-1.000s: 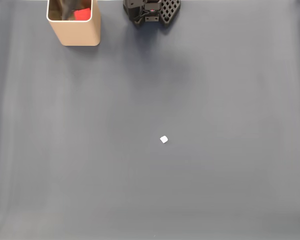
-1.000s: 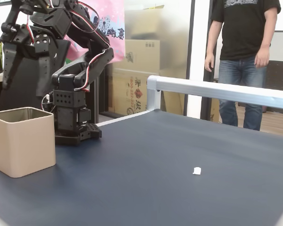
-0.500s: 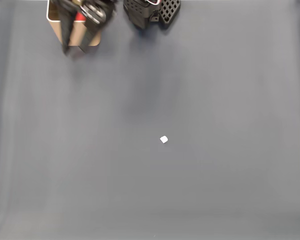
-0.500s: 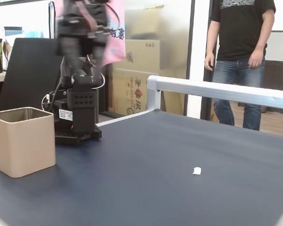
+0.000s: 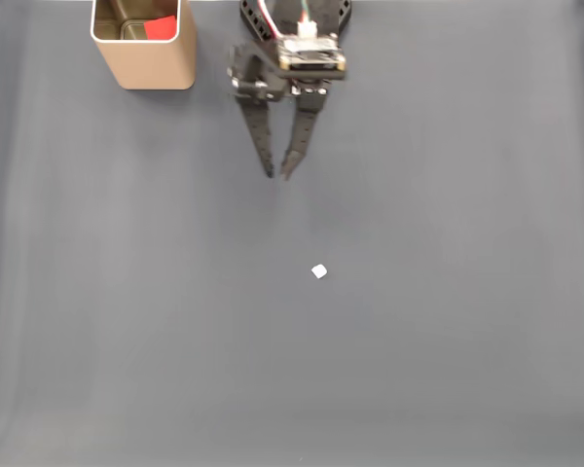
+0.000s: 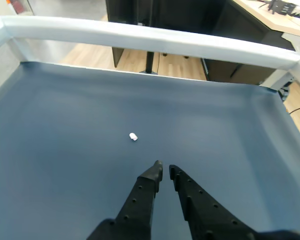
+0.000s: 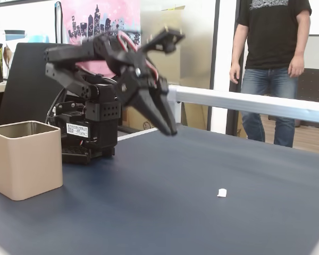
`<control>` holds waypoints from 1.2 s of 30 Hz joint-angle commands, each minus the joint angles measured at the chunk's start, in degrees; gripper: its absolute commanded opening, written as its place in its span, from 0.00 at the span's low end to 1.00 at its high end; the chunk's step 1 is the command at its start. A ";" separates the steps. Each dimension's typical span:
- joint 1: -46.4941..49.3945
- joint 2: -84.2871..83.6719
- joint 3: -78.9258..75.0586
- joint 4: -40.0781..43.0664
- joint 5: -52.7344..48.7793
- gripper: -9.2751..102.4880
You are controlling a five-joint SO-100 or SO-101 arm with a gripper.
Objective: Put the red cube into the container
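The red cube [image 5: 160,27] lies inside the tan container [image 5: 141,49] at the top left of a fixed view from above. From the side in a fixed view, the container [image 7: 26,159] stands left of the arm's base, and its wall hides the cube. My gripper [image 5: 277,175] hangs over bare mat to the right of the container, well apart from it. The fingertips point down at the mat with a narrow gap and nothing between them, as my gripper [image 6: 165,168] shows in the wrist view. Seen from the side, my gripper [image 7: 173,132] is tilted down above the mat.
A tiny white speck [image 5: 318,271] lies mid-mat, ahead of the fingertips [image 6: 133,136]. The arm's base [image 7: 87,135] stands beside the container. A grey rail [image 7: 250,103] borders the table, and a person [image 7: 271,69] stands beyond it.
The arm has swung away from above the container and stretched out over the mat. The jaws have narrowed. The red cube stays inside the container.
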 commanded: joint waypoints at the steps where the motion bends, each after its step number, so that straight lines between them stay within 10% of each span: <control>1: -0.62 4.75 4.83 -1.32 -0.35 0.08; 36: 1.32 21.27 16.79 32.61 8.79 0.08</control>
